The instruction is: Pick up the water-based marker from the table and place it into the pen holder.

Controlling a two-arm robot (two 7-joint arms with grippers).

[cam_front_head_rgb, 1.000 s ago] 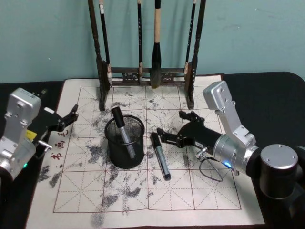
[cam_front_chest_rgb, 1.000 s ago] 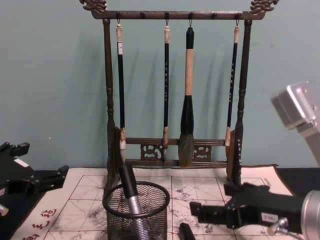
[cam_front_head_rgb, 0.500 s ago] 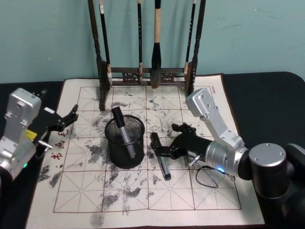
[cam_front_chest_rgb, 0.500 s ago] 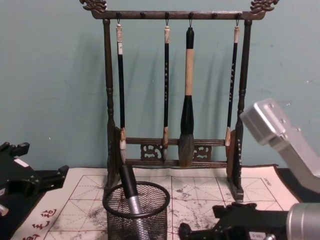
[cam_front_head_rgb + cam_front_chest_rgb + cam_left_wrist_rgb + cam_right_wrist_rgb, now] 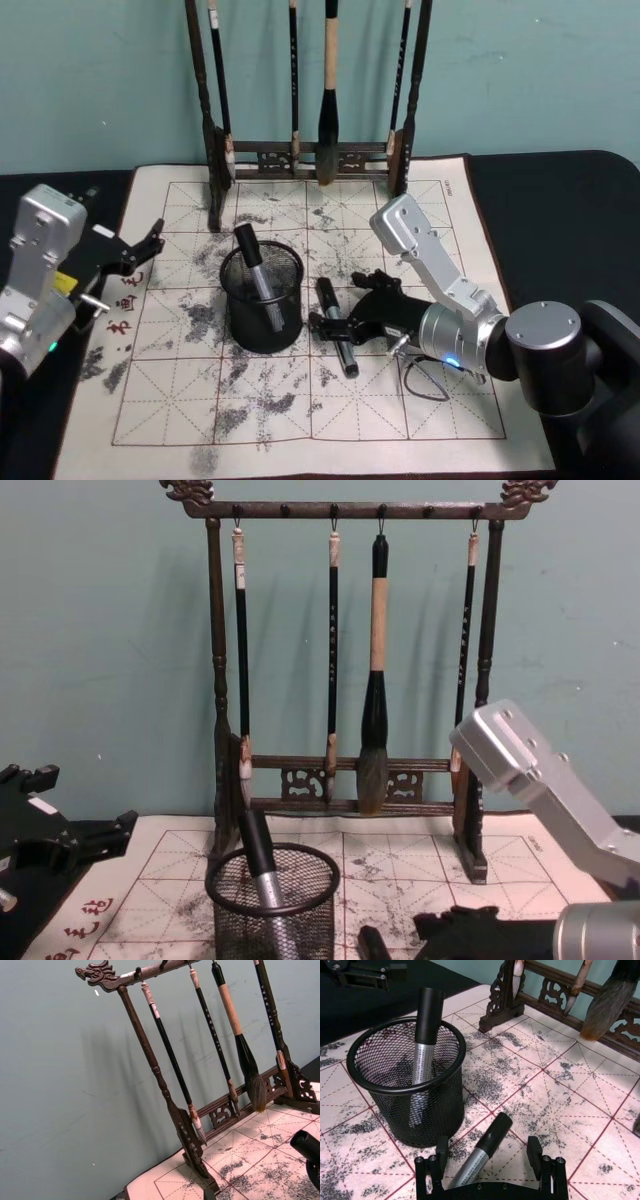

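The marker [image 5: 327,295] lies flat on the paper mat [image 5: 430,400] just right of the pen holder [image 5: 255,325]. The right gripper [image 5: 335,327] straddles it, jaws spread wide, one finger on each side, seemingly ready to close. The left gripper [image 5: 150,248] sits idle, jaws apart, well left of the holder.

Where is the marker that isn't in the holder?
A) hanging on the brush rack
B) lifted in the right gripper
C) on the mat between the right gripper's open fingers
C: the marker lies flat on the mat beside the pen holder, with the right gripper open, a finger on either side of it.
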